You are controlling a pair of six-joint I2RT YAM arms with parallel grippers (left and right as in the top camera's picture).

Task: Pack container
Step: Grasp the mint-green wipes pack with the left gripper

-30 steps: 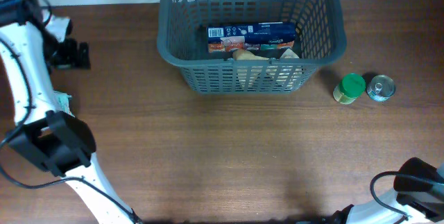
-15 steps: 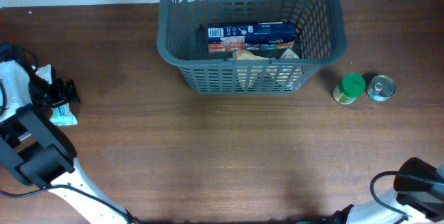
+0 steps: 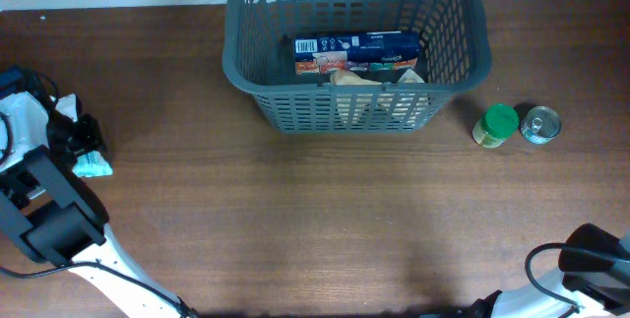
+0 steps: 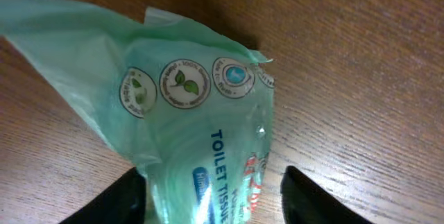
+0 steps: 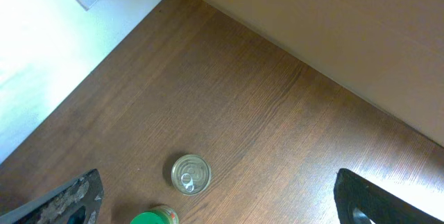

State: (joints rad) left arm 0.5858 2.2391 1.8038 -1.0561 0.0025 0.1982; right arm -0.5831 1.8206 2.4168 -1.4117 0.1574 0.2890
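Observation:
The container, a large dark grey lattice basket (image 3: 228, 57), stands at the back centre and holds a blue and red box (image 3: 354, 52) and a pale packet (image 3: 379, 82). A green toilet tissue pack (image 3: 94, 166) lies on the table at the far left. My left gripper (image 3: 77, 143) is right over it. In the left wrist view the pack (image 4: 187, 113) fills the frame, and my left gripper (image 4: 211, 196) is open with one finger on each side of it. My right gripper (image 5: 215, 196) is open, empty and high above the table.
A green-lidded jar (image 3: 497, 126) and a tin can (image 3: 539, 124) stand right of the basket; the can (image 5: 189, 174) and jar (image 5: 154, 217) also show in the right wrist view. The right arm's base (image 3: 591, 254) is at the front right corner.
My left arm swung from the far left back of the table down to the tissue pack and has settled closer over it. The right arm has not moved.

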